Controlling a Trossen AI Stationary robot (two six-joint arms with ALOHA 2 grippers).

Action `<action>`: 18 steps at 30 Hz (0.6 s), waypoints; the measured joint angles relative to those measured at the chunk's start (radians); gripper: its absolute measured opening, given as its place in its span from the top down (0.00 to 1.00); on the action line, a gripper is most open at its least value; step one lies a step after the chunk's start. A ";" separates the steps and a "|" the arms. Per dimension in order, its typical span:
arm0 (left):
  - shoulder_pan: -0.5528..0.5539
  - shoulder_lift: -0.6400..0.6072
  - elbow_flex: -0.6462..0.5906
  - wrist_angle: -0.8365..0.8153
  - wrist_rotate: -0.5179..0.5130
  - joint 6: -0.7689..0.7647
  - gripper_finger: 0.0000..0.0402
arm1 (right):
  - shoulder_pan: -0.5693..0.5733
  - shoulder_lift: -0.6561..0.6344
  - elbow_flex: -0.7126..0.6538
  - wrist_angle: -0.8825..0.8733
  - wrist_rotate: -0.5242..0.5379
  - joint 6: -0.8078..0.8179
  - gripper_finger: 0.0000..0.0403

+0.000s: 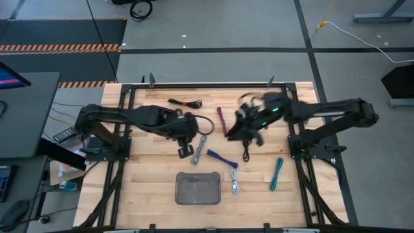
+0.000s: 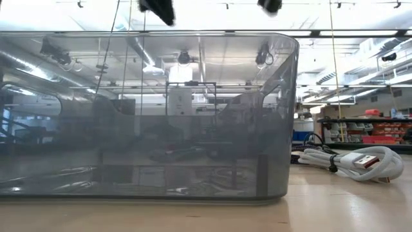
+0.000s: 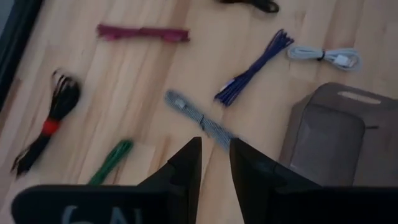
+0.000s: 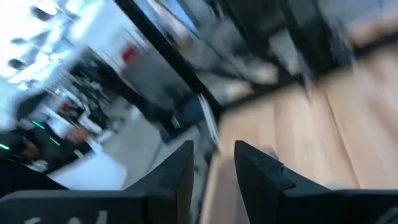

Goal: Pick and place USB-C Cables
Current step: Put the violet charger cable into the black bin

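Observation:
Several short cables lie on the wooden table: black-red (image 1: 185, 102), maroon (image 1: 220, 120), grey (image 1: 202, 145), purple (image 1: 222, 158), black (image 1: 246, 153), white (image 1: 234, 181) and teal (image 1: 277, 173). The left wrist view also shows a green one (image 3: 112, 160). My left gripper (image 1: 187, 150) (image 3: 215, 163) is open by a narrow gap. It hovers over the near end of the grey cable (image 3: 200, 121), whose tip runs under the fingertips. My right gripper (image 1: 244, 131) (image 4: 214, 163) is open, raised above the table's middle near the maroon and black cables, and blurred.
The translucent grey tray (image 1: 197, 188) (image 3: 329, 134) stands near the table's near edge and fills most of the low view (image 2: 148, 116). The white cable (image 2: 347, 161) lies to its right. Black frame rails border the table.

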 joint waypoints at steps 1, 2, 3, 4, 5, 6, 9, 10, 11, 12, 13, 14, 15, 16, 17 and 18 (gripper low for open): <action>0.008 0.022 0.000 0.038 0.009 0.030 0.78 | 0.001 -0.028 0.017 0.000 0.000 -0.016 0.70; 0.016 0.044 0.000 0.075 0.016 0.061 0.78 | 0.001 -0.054 0.036 -0.001 0.002 -0.030 0.70; 0.022 0.068 0.000 0.107 0.026 0.092 0.78 | 0.003 -0.077 0.054 -0.001 0.005 -0.045 0.70; 0.028 0.093 0.000 0.135 0.057 0.126 0.78 | 0.006 -0.099 0.072 -0.001 0.008 -0.055 0.70; 0.035 0.118 0.000 0.167 0.104 0.156 0.78 | 0.008 -0.120 0.088 0.000 0.008 -0.064 0.70; 0.041 0.141 0.000 0.199 0.155 0.182 0.78 | 0.011 -0.139 0.103 -0.001 0.011 -0.071 0.70; 0.049 0.206 0.000 0.265 0.266 0.254 0.77 | 0.021 -0.185 0.130 -0.002 0.011 -0.090 0.70; 0.052 0.228 0.000 0.277 0.281 0.277 0.77 | 0.024 -0.198 0.133 -0.003 0.012 -0.095 0.70; 0.053 0.249 0.000 0.286 0.287 0.300 0.77 | 0.027 -0.208 0.134 -0.006 0.012 -0.097 0.70; 0.053 0.268 0.000 0.293 0.290 0.326 0.77 | 0.028 -0.218 0.135 -0.013 0.013 -0.097 0.70; 0.051 0.287 0.000 0.293 0.290 0.357 0.77 | 0.030 -0.225 0.135 -0.023 0.015 -0.097 0.70; 0.048 0.304 0.000 0.294 0.290 0.392 0.77 | 0.030 -0.229 0.135 -0.030 0.015 -0.098 0.70; 0.046 0.322 0.000 0.299 0.288 0.423 0.77 | 0.030 -0.232 0.135 -0.039 0.015 -0.097 0.70; 0.045 0.341 0.000 0.307 0.286 0.456 0.77 | 0.029 -0.233 0.134 -0.053 0.015 -0.097 0.70; 0.041 0.356 0.000 0.319 0.282 0.485 0.77 | 0.030 -0.232 0.134 -0.060 0.015 -0.097 0.70; 0.040 0.372 -0.001 0.325 0.277 0.506 0.77 | 0.030 -0.229 0.134 -0.062 0.015 -0.098 0.70</action>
